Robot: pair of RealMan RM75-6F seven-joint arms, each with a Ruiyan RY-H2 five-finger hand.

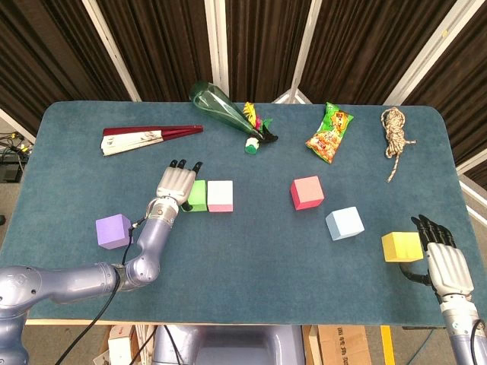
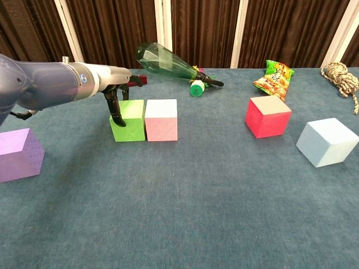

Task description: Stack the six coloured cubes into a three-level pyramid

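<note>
Green cube (image 2: 128, 120), touching the pink cube's (image 2: 161, 119) left face, is pressed by the left hand (image 1: 175, 185); the right hand (image 1: 444, 258), fingers extended and empty, is seen beside the yellow cube (image 1: 401, 246).

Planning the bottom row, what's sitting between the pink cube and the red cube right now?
Nothing: in both the head and chest views, only bare blue table cloth lies between the pink cube and the red cube.
</note>
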